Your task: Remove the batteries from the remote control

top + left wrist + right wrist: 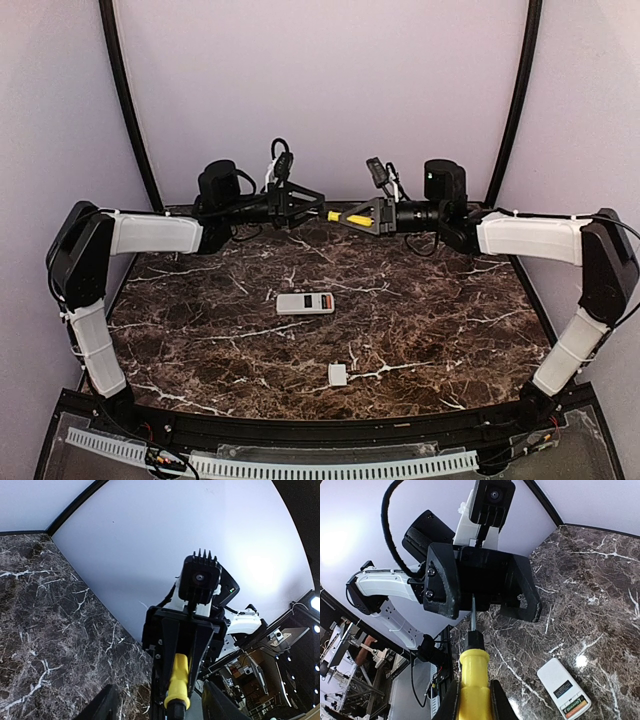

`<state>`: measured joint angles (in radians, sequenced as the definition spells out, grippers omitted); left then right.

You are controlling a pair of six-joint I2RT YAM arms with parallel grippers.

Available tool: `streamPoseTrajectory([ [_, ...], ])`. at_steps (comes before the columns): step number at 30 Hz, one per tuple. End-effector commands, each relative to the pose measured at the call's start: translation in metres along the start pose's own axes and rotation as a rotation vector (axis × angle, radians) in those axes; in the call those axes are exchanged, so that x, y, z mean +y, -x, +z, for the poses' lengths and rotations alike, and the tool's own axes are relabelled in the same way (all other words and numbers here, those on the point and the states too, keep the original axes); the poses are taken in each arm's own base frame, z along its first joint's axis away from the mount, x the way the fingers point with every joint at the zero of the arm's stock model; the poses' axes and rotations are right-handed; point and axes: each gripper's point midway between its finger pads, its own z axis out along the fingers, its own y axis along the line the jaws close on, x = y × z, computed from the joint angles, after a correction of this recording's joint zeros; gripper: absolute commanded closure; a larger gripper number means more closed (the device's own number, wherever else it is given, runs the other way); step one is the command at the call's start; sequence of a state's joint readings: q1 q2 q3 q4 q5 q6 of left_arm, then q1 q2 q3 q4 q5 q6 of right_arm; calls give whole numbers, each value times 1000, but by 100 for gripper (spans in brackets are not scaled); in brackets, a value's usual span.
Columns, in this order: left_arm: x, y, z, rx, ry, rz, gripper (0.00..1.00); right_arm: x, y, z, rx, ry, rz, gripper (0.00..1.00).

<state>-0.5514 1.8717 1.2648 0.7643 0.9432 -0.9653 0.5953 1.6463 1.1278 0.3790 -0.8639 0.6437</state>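
Gripping screwdriver point(474, 677) handle, right pincer point(352, 217) clenched; left pincer point(486, 614) released around its shaft.

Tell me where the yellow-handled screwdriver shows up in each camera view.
Top external: screwdriver upper middle, level in the air.
Left wrist: bottom centre, yellow handle running upward.
Right wrist: bottom centre, shaft pointing up.
Shared landmark: the marble tabletop.
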Motion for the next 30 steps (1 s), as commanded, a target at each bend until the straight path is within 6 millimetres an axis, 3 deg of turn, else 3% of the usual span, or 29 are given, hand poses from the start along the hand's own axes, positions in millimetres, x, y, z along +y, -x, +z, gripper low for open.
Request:
streamPoseTrajectory([
  [1, -1, -1, -9, -10, 23, 36, 39, 9, 2, -9, 27, -65, -74, 100],
  [7, 6, -8, -18, -4, 92, 69, 31, 3, -5, -17, 64, -136, -61, 100],
  [9, 10, -9, -22, -10, 139, 89, 24, -2, -9, -20, 84, -177, -52, 100],
  [12, 14, -13, -31, 2, 218, 125, 4, -5, -10, -25, 107, -230, -53, 100],
  [13, 17, -15, -35, 2, 256, 120, 2, -7, -10, -27, 114, -253, -52, 100],
  [22, 60, -33, -75, 37, 588, 147, 2, -25, -29, -40, 206, -390, 36, 100],
  [27, 81, -68, -112, 123, 785, 109, 6, -29, -38, -41, 242, -423, 57, 100],
  [30, 80, -84, -134, 137, 866, 102, 7, -28, -43, -39, 256, -436, 59, 100],
])
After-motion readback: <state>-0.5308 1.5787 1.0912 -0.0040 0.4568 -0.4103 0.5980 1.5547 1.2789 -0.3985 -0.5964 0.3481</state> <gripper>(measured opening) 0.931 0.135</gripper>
